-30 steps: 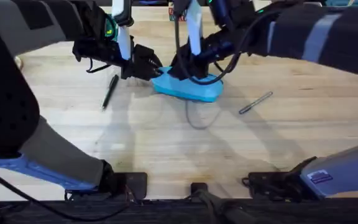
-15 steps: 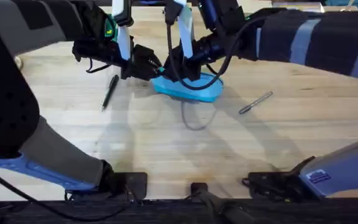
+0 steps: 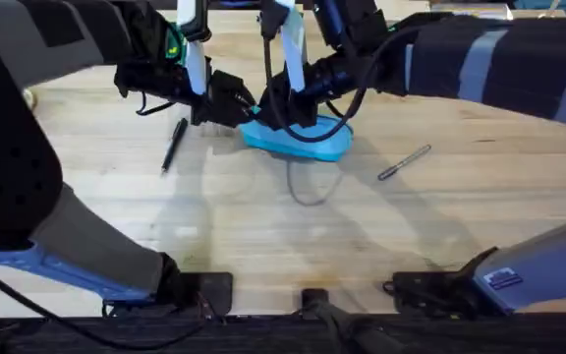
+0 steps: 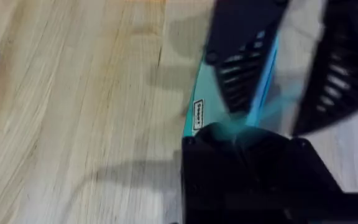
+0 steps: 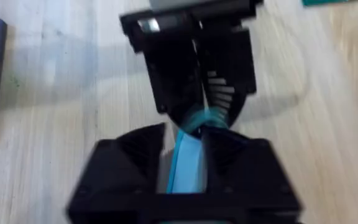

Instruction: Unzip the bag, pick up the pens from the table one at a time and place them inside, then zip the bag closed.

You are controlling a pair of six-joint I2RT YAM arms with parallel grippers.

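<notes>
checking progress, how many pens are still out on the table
2: a dark pen left of the bag, a silver pen to its right. Others could be hidden inside the bag.

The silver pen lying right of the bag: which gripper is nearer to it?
Right. The right gripper reaches in from the silver pen's side to the bag's left end. The left gripper grips the bag's far-left end, farther off.

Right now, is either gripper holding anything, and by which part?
Both hold the bag. The left gripper pinches its left end; the right gripper grips the top along the zipper, exact part hidden.
</notes>
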